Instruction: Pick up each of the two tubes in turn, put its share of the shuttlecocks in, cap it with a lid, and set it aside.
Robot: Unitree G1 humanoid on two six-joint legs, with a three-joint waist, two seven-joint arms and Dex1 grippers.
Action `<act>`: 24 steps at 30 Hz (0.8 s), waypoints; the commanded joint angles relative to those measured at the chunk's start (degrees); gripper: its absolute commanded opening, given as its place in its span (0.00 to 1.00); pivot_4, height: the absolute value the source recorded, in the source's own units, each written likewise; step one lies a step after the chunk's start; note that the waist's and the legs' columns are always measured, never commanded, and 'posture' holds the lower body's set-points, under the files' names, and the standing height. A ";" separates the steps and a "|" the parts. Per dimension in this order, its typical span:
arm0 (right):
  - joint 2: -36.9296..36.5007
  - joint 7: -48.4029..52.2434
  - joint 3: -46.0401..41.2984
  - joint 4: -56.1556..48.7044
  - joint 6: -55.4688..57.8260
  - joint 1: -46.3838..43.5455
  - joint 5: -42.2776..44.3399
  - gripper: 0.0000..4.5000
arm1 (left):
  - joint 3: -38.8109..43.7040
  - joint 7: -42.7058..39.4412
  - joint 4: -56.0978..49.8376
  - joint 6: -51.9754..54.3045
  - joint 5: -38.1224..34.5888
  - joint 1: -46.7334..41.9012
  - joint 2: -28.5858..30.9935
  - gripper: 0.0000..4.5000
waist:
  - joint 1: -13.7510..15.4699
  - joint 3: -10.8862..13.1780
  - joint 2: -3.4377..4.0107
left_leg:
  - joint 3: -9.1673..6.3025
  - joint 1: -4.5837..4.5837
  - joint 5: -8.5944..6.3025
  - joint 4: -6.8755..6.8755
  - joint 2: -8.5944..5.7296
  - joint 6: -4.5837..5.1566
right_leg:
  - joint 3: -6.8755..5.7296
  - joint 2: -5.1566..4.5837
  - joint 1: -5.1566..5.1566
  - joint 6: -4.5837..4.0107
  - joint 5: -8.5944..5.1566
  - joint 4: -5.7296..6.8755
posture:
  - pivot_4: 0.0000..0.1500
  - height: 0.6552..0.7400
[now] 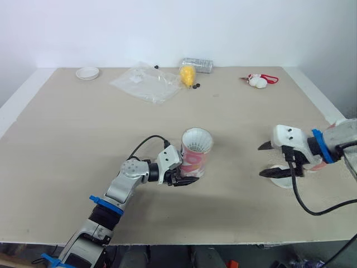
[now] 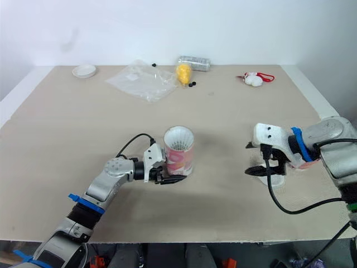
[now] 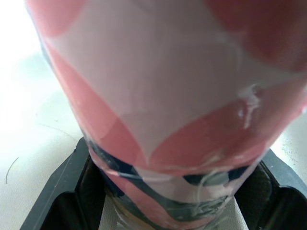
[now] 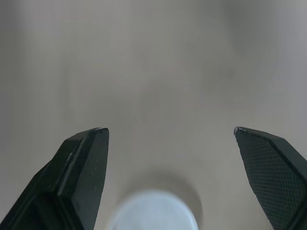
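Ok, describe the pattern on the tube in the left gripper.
The tube: pink and white curved patches, dark band near its base. Best in the left wrist view.

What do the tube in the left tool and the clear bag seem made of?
Tube: likely cardboard under glossy printed film; shine and film wrinkles show in the left wrist view. Bag: thin clear plastic, crinkled, glossy; the table shows through.

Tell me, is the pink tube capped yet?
Not capped: the tube stands open-mouthed, white showing inside, with the left gripper gripping its base.
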 commanded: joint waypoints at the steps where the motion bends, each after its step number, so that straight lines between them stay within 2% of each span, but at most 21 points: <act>1: 1.16 2.54 1.83 8.80 -9.48 -5.34 -5.49 0.99 | -0.39 -0.36 -0.82 -0.55 -0.16 -0.05 0.21 0.73 | 0.00 0.00 0.00 | 0.01 0.00 0.00 -0.01 0.00 0.00 | 0.00 0.00 0.00 0.00 0.00 0.00 | 1.00 1.00; 7: 3.89 3.10 5.17 24.35 -23.88 -13.21 -13.47 0.99 | -0.75 -0.50 -2.15 0.31 -0.30 0.98 0.87 0.73 | -0.01 0.00 0.01 | 0.01 0.04 0.00 -0.06 0.00 0.00 | 0.01 -0.01 0.02 0.08 0.05 0.00 | 1.00 1.00; 12: 6.11 1.98 5.98 32.62 -31.54 -15.16 -16.81 0.99 | -0.91 0.03 -2.72 1.03 -0.44 1.25 0.93 0.73 | 0.01 -0.01 0.01 | -0.02 0.09 0.00 -0.19 0.00 0.00 | 0.00 0.01 0.04 0.05 0.02 0.00 | 1.00 1.00; 24: 9.52 3.55 5.79 40.71 -36.80 -19.31 -19.27 0.99 | -0.93 -0.03 0.05 -0.29 0.22 1.67 1.65 0.73 | -0.03 -0.01 0.01 | -0.02 0.30 0.01 -0.19 0.00 -0.01 | 0.01 0.01 0.23 0.03 0.04 0.00 | 1.00 1.00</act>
